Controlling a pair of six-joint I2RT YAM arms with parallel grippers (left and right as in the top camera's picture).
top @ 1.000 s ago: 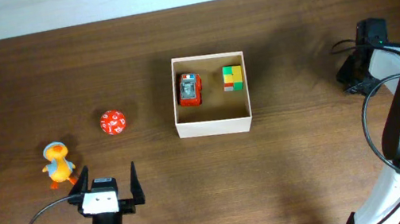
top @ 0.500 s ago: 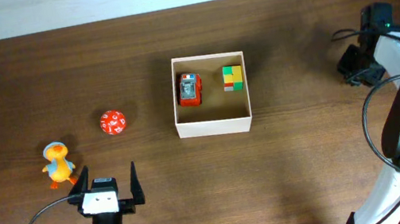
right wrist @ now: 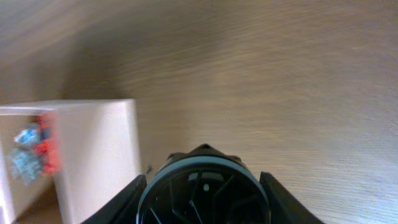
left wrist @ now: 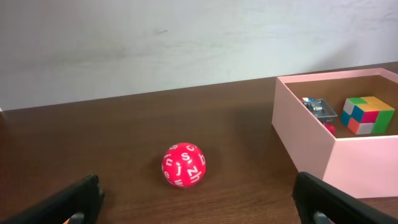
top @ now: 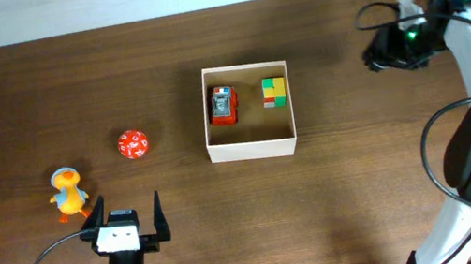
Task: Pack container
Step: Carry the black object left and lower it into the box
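Nearest you, your left gripper gapes wide and empty, with the duck just past its left finger. Farther on, the red lettered ball sits on bare table, well left of the container. The container sits mid-table, with a toy car and a colour cube inside. Far right, your right gripper pinches a dark round object, well clear of the container's right wall.
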